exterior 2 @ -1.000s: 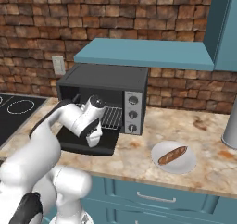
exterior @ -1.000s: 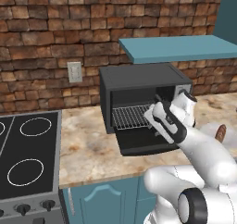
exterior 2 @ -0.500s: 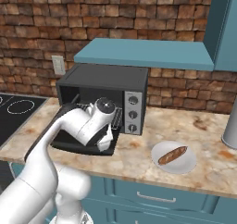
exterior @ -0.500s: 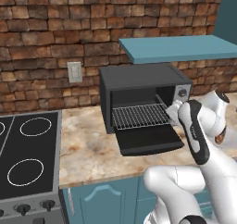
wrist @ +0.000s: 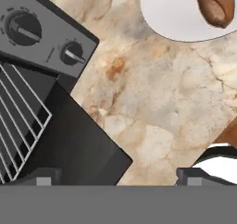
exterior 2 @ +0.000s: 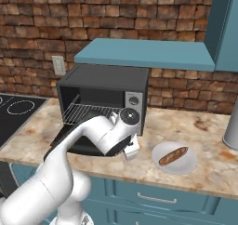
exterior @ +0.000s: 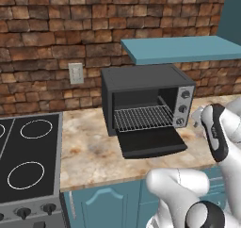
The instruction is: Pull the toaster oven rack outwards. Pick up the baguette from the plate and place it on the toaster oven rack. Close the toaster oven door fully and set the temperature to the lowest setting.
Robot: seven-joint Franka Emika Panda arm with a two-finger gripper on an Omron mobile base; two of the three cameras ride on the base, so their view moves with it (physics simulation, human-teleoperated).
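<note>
claw (wrist: 115, 174) spread wide, holding nothing, above bare counter (wrist: 176, 107)

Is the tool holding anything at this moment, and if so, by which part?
Nothing is held. The tool is open over bare marbled countertop, beside the dark grey toaster oven's dropped door; the reddish-brown baguette lies on the round white plate.

Marble-look countertop (exterior 2: 209, 159) is carrying everything. Toaster oven (exterior 2: 109, 87) is sitting on it toward the far left, door (exterior: 150, 142) lying dropped open. White plate (exterior 2: 179, 161) is resting on the counter right of the oven, nearer the front edge.
</note>
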